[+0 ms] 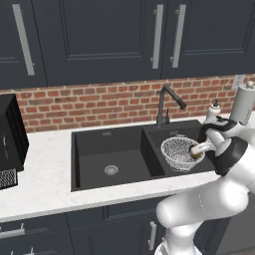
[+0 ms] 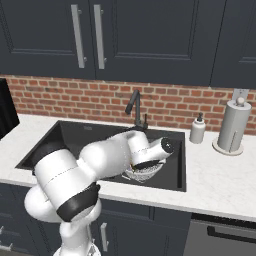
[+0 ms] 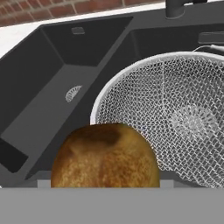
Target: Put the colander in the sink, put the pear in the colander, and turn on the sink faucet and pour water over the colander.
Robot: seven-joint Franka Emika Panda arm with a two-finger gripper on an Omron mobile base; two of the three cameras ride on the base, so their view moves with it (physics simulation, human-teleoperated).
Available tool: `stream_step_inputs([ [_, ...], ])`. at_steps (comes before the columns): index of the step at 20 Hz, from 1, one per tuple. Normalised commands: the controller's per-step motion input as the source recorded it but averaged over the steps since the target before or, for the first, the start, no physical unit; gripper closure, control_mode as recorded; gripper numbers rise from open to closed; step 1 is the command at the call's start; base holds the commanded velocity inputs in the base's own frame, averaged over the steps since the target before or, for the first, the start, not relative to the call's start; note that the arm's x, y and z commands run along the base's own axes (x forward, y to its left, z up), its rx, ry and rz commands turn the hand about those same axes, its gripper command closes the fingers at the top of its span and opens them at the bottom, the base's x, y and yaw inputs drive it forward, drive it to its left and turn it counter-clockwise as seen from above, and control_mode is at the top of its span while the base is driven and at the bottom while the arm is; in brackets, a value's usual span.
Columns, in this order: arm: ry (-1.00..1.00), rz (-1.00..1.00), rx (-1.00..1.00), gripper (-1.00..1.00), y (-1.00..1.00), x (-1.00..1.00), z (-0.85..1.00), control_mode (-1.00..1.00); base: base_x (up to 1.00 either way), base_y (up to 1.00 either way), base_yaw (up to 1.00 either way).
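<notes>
Your hand view puts the golden-brown roundish pear (image 3: 105, 155) close up, gripped by the hand (image 1: 198, 149) over the silvery wire-mesh colander's (image 1: 178, 152) lower-left rim; colander sits in the dark charcoal sink's (image 1: 99, 149) smaller right basin.

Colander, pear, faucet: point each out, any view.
colander (image 3: 175, 118): hand view, on its mesh wall.
pear (image 3: 105, 157): hand view, middle of its brown skin.
sink faucet (image 1: 161, 107): left base view, on the upright stem.
</notes>
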Motion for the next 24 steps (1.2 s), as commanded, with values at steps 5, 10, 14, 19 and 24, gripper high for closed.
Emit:
stream_step_inputs([
  [5, 0.00, 0.00, -0.01, 1.00, 0.01, 0.14, -0.29, -1.00, 0.00, 0.00, 0.00],
  [10, 0.00, 0.00, -0.03, 1.00, 0.00, 0.12, -0.26, -1.00, 0.00, 0.00, 0.00],
  [14, 0.00, 0.00, 0.00, 1.00, -0.01, 0.07, -0.11, -1.00, 0.00, 0.00, 0.00],
  [19, 0.00, 0.00, 0.00, 1.00, -0.01, 0.06, 0.00, -1.00, 0.00, 0.00, 0.00],
  [24, 0.02, 0.00, 0.00, 1.00, 0.00, 0.13, 0.14, -1.00, 0.00, 0.00, 0.00],
])
